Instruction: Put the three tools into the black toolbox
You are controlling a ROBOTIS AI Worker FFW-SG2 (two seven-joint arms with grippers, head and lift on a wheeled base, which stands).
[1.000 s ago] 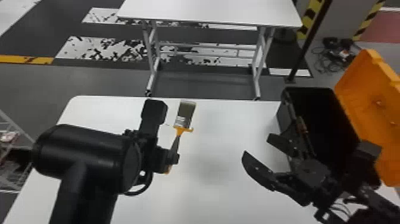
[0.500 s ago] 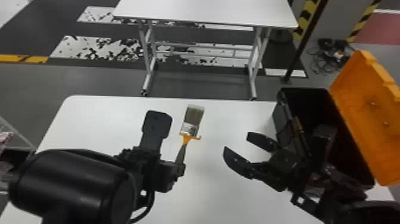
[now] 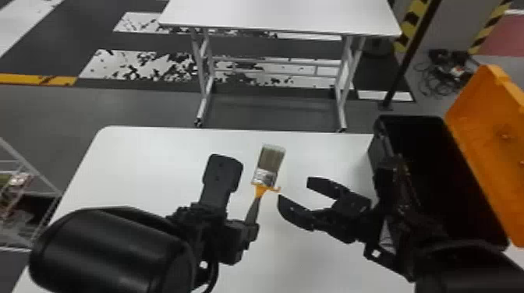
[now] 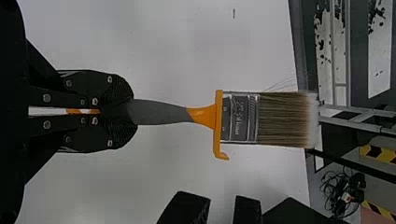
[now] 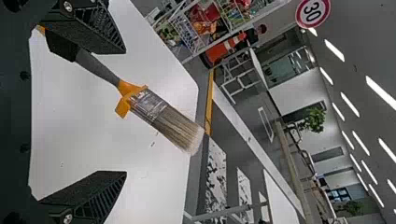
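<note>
Head view: appears to call for a handover of the paintbrush (image 3: 263, 187) from left gripper (image 4: 130, 112) to right gripper (image 3: 295, 191), ahead of a carry to the black toolbox (image 3: 377, 154). Set the right gripper's fingers (image 5: 100, 189) astride the exposed grey handle (image 4: 161, 113), between left gripper and orange collar (image 4: 204, 115); keep off the bristles (image 4: 285, 119). Align square before closing, to avoid twist or slip. Confirm a firm double hold before releasing the left, then back off along the handle. Note left gripper clamped tight on the handle's rear part; note right gripper spread wide and empty. Log paintbrush just left of the right gripper's opening in head view, bristles pointing away from the robot; in right wrist view, closer to one finger than the other. Log toolbox on the robot's right, lid (image 3: 493, 156) raised.
</note>
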